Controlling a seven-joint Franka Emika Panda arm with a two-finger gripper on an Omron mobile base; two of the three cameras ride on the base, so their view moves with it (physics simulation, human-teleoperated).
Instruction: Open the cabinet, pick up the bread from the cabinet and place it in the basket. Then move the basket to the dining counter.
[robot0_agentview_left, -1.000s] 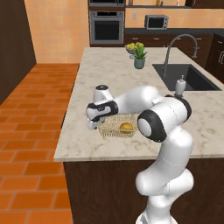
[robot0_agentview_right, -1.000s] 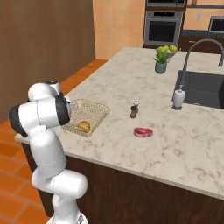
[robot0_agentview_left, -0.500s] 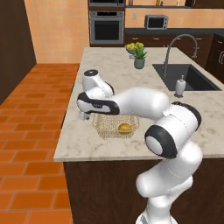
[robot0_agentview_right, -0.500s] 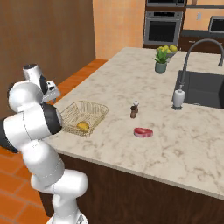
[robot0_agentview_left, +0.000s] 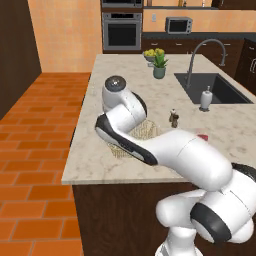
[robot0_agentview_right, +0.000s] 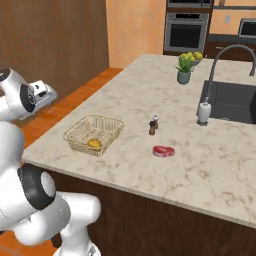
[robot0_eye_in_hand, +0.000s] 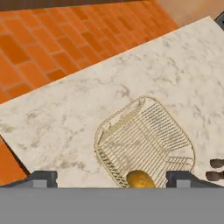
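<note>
round bread (robot0_agentview_right: 94, 144), wire-mesh basket (robot0_agentview_right: 113, 125), speckled counter (robot0_agentview_right: 150, 100)

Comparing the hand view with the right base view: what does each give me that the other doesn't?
Hand view alone: the open pincer with both fingertips above the square tan wire basket.
Right base view alone: the red meat piece, the white soap dispenser, the sink and the potted plant.
Both: the basket on the beige speckled dining counter with the round golden bread inside.
</note>
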